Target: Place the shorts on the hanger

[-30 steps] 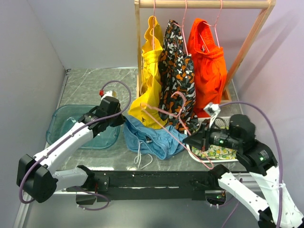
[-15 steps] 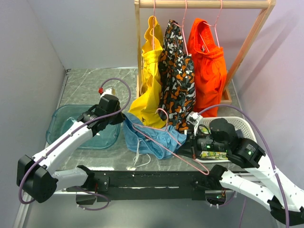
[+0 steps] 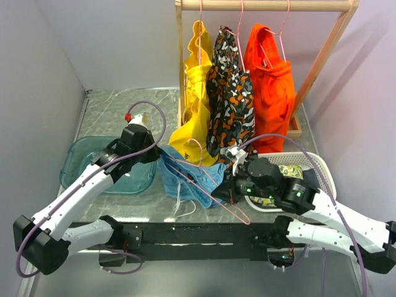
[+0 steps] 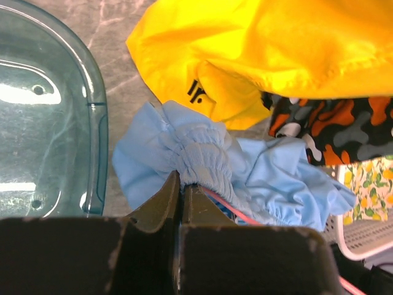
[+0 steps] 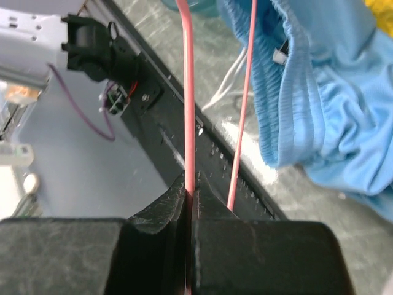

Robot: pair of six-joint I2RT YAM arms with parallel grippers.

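"Since the plain light-blue fabric shorts (image 4: pixel 202 157) are just a floppy heap on the grey marbled worktop (image 3: pixel 117 111), between the teal plastic tub (image 3: pixel 77 162) and the white plastic basket (image 3: pixel 322 170), where would you even hold them?" (tobi)

"Right where the left end effector (image 4: pixel 182 184) has them imo. It's clamped fully closed on the gathered elastic waistband, which is the thickest bit. The rest is thin, light cloth that sags and bunches, so pinching a leg would give you nothing to steer with. The right end effector (image 5: pixel 190 184) is squeezed tight on the thin pink wire hanger (image 5: pixel 190 92), on 1 of its straight runs." (rae)

"Is the hanger inside the waist yet?" (tobi)

"Looks like 1 wire goes into the waist opening just beside the left fingers, but I can't tell how far in. My guess is the 2 arms need to spread that elastic over the hanger's shoulders. The wire is stiff but skinny and smooth, so it could roll in the pinch. Stretched elastic also pulls back, so the waistband might slip off the end." (rae)
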